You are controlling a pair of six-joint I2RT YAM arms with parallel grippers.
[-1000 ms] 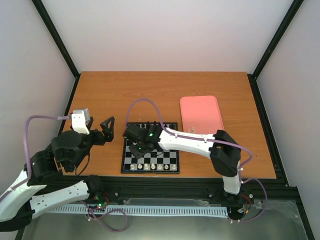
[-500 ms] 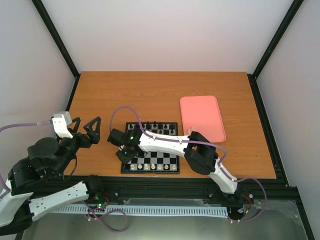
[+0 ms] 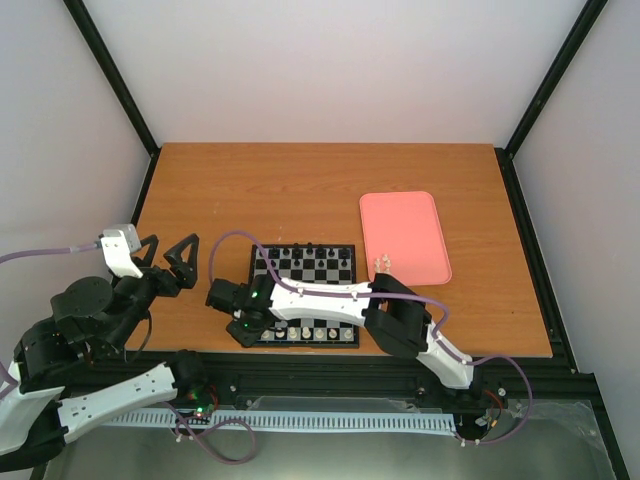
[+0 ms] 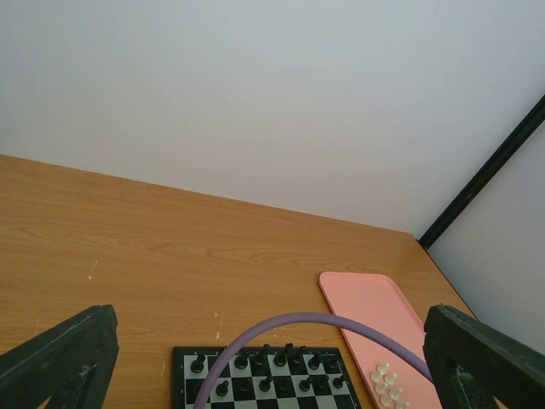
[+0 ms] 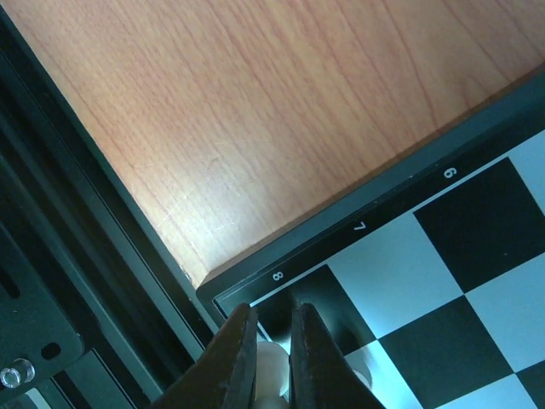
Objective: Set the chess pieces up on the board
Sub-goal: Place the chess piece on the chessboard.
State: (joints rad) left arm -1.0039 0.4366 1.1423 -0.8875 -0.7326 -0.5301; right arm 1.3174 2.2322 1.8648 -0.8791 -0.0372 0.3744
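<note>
The board [image 3: 318, 274] lies at the table's near middle. Black pieces fill its far rows [image 3: 305, 250], and cream-white chess pieces [image 3: 310, 333] line its near row. My right gripper [image 3: 232, 310] hangs over the near-left corner. In the right wrist view it [image 5: 274, 312] is shut on one cream-white piece [image 5: 272, 365] just above the black corner square marked 8 [image 5: 317, 290]. Another white piece [image 5: 362, 375] stands beside it. More white pieces [image 3: 381, 262] [image 4: 385, 383] sit on the pink tray. My left gripper [image 3: 165, 262] [image 4: 272, 366] is open and empty, left of the board.
The pink tray [image 3: 403, 235] [image 4: 375, 307] lies right of the board. A purple cable [image 4: 315, 319] arcs across the left wrist view. The table's near edge and black frame rail [image 5: 51, 281] run close beside the board's corner.
My right gripper has swung from the board's middle to its near-left corner, still shut on the piece. The left arm drew back to the left, then stayed put.
</note>
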